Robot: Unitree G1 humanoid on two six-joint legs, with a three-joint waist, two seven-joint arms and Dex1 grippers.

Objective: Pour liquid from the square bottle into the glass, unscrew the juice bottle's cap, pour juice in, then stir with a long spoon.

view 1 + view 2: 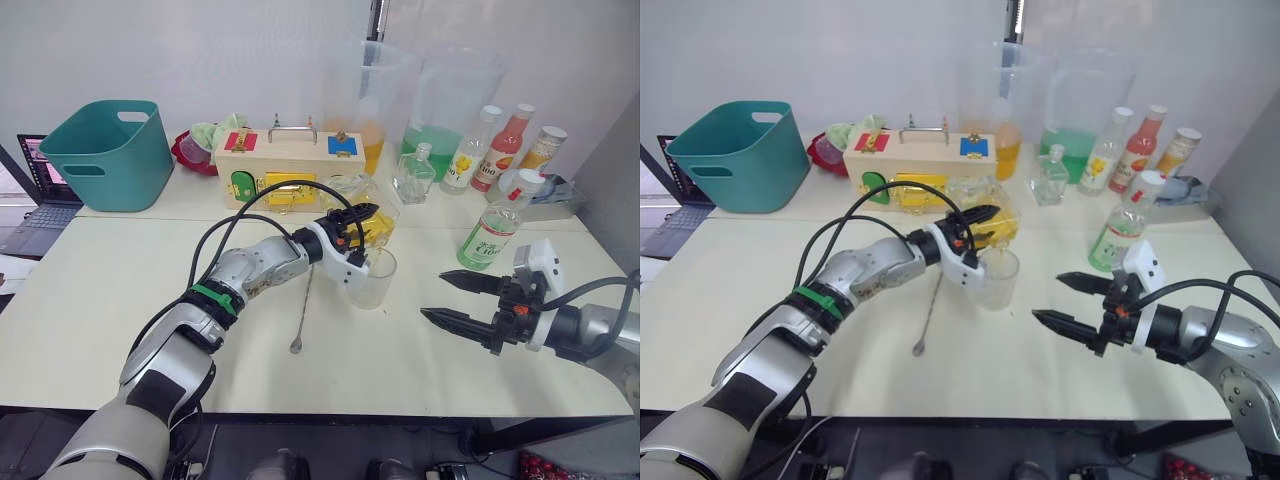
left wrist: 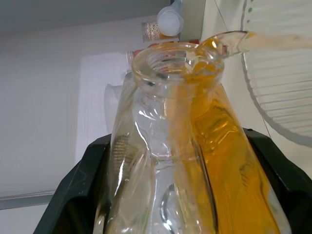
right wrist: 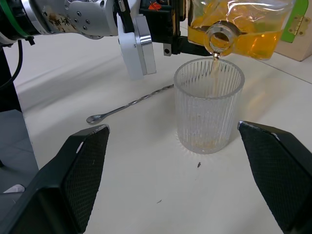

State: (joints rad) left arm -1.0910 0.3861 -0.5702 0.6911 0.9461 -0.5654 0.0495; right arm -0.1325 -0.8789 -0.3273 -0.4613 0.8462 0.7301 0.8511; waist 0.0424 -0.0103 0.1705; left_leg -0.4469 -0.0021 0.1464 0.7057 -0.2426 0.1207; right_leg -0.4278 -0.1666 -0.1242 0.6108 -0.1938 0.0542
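Mid-tabletop: left pincer [image 1: 352, 232] clamped on square bottle [image 3: 239, 27], tipped, amber liquid running into glass [image 3: 208, 105]. Bottle rigid, smooth, likely slippery; hold flat sides mid-body. Glass fragile, light, could tip. Right pincer [image 1: 452, 298] wide open, empty, just beside glass.

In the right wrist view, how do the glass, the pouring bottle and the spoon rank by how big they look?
1. The square bottle, though cut off at the frame's top.
2. The glass, nearly as big, so unsure.
3. The long spoon, thinnest.
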